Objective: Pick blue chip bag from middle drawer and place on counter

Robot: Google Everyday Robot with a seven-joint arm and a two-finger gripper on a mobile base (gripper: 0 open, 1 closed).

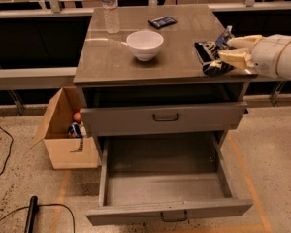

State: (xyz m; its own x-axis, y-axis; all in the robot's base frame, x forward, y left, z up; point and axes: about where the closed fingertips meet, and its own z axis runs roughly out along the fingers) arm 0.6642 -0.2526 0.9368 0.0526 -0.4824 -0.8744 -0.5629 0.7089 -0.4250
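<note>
Gripping the crinkled dark navy foil chip bag with white lettering (207, 53), the cream two-finger gripper (231, 51) sits at the 3 o'clock edge of the glossy grey-brown cabinet counter (111, 57). Its fingers (242, 41) are clenched on the bag's right side, one above and one below. The bag's long axis runs from about 1 o'clock to 7 o'clock, its near end reaching the counter's front right corner. Whether the bag rests on the counter or hangs just over it cannot be told.

In this single camera view there is one chip bag and one gripper. There are two drawers: the wide shallow grey middle drawer (165, 186), pulled fully open at 6 o'clock with its floor bare, and a grey upper drawer front (136, 120) above it. On the counter stand one white bowl (144, 43) near the middle, one clear plastic water bottle (110, 11) at 11 o'clock and one small flat dark blue packet (162, 21) at 12 o'clock. One open cardboard box (63, 144) sits on the floor at 9 o'clock.

The fingers hide the bag's right part, and its lettering is unreadable. The white arm (281, 57) is cut off at the right edge. The box's contents are hard to make out.
</note>
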